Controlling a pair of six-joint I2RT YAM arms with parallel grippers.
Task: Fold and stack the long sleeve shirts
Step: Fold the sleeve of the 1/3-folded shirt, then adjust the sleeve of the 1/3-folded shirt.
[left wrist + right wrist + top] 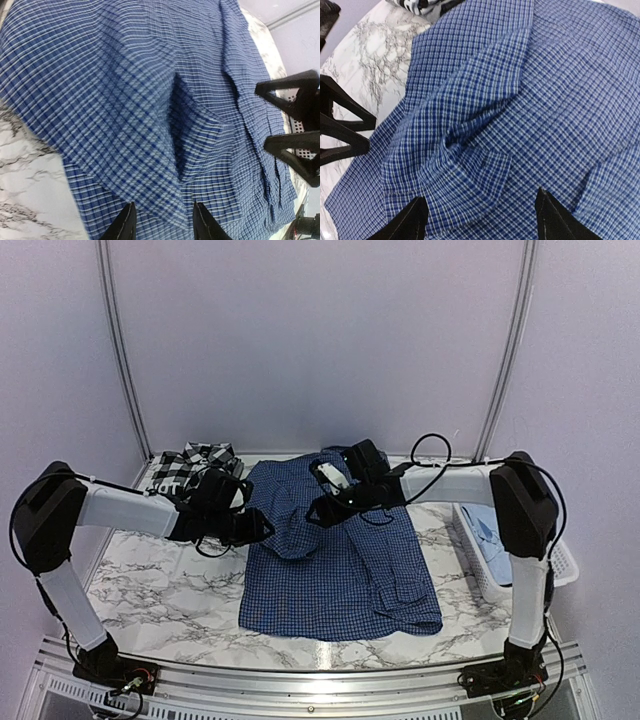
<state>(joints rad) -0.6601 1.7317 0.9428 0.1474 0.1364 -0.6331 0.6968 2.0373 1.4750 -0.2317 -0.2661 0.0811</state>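
The dark blue checked shirt (340, 570) lies spread on the marble table, with one sleeve folded in over its left half (290, 525). My left gripper (260, 530) hovers at the shirt's left edge. In the left wrist view it (164, 207) stands open over a cloth fold (175, 130), nothing between its fingers. My right gripper (318, 510) hangs over the upper middle of the shirt. It (481, 197) is open wide above the bunched sleeve (470, 150). A black-and-white plaid shirt (195, 465) lies folded at the back left. A pale blue shirt (490, 532) rests in the basket.
A white slatted basket (480, 578) stands at the table's right edge beside the right arm. The two grippers face each other closely over the shirt; the right gripper's fingers (295, 90) show in the left wrist view. Bare marble (160, 590) lies front left.
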